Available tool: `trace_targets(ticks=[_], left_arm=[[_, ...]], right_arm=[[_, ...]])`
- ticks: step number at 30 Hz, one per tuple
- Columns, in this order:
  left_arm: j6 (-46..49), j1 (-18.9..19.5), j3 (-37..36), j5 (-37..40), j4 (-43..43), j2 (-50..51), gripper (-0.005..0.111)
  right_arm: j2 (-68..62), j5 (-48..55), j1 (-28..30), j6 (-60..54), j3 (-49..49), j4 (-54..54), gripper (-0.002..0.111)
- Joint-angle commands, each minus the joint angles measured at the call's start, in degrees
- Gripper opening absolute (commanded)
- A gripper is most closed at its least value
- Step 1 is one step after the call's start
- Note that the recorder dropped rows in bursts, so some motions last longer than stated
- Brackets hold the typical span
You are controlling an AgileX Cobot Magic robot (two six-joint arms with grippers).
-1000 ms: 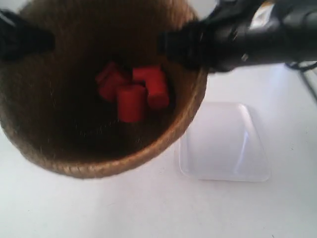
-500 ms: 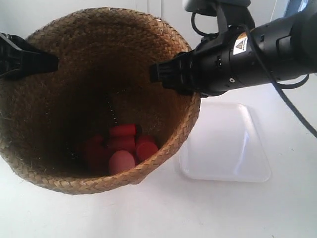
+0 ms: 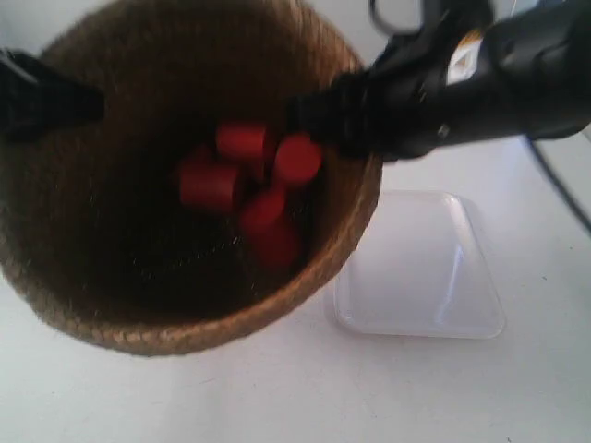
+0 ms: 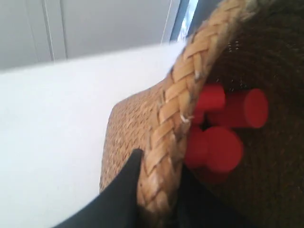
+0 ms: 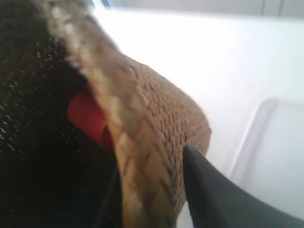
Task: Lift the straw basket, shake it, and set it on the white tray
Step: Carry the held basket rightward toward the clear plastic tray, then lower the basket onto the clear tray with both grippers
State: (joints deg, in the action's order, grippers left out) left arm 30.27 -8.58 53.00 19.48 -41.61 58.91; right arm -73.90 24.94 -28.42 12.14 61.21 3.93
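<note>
Exterior view: your two grippers hold the straw basket [image 3: 102, 277] by opposite sides of its rim. It appears raised off the table [image 3: 277, 397] and blurred, with red cylinders [image 3: 245, 180] loose inside, so I judge the shake is in hand. Left wrist view shows the left gripper [image 4: 159, 194] clamped across the braided rim, one finger either side. Right wrist view shows the right gripper [image 5: 152, 194] pinching the rim likewise. The white tray [image 3: 420, 268] lies beside the basket, not under it. Next, you need to steady the load, carry it sideways over the tray and lower it level.
</note>
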Motion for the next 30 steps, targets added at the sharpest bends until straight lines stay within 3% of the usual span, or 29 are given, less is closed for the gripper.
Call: trace_targets(ticks=[1, 16, 27, 30], left_arm=[[0.2, -0.2, -0.2, -2.6, -2.0, -1.1, 0.0], [0.2, -0.2, 1.6, -3.0, -9.3, 1.9, 0.0], [0.1, -0.3, 14.3, 4.2, -18.2, 10.4, 0.0], [0.1, -2.5, 16.2, 4.2, -18.4, 12.8, 0.0]], right_arm=[[0.6, -1.5, -0.4, 0.6, -0.5, -0.7, 0.0], [1.5, 1.6, -0.4, 1.0, -0.3, -1.0, 0.0], [1.7, 15.8, 8.4, -1.9, 11.5, -1.0, 0.0], [0.8, 20.3, 11.5, -3.4, 13.8, -1.3, 0.0]])
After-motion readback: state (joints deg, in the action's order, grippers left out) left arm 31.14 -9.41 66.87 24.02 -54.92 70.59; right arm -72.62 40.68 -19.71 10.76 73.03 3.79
